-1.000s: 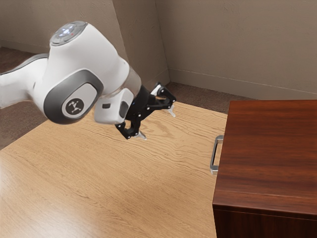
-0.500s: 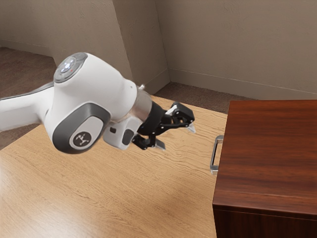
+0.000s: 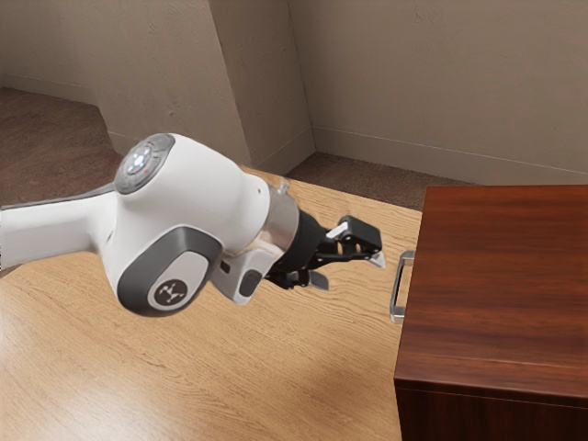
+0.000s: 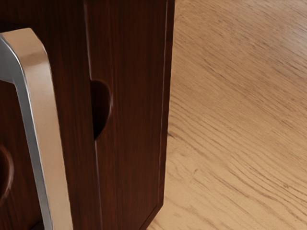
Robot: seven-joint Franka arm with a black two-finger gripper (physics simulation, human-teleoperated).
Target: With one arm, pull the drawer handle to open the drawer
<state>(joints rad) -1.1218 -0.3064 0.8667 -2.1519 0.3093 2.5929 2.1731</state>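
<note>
My arm [image 3: 184,234] reaches from the exterior view's left over the table [image 3: 138,367], my hand [image 3: 347,270] open and empty. Near it but untouched, the silver drawer handle [image 3: 398,287] stands upright on the dark wooden drawer unit [image 3: 501,276].

One white arm [image 3: 184,239], one black claw [image 3: 350,272], one drawer unit [image 3: 501,285], one metal handle [image 3: 399,285], one table [image 3: 184,377]
</note>
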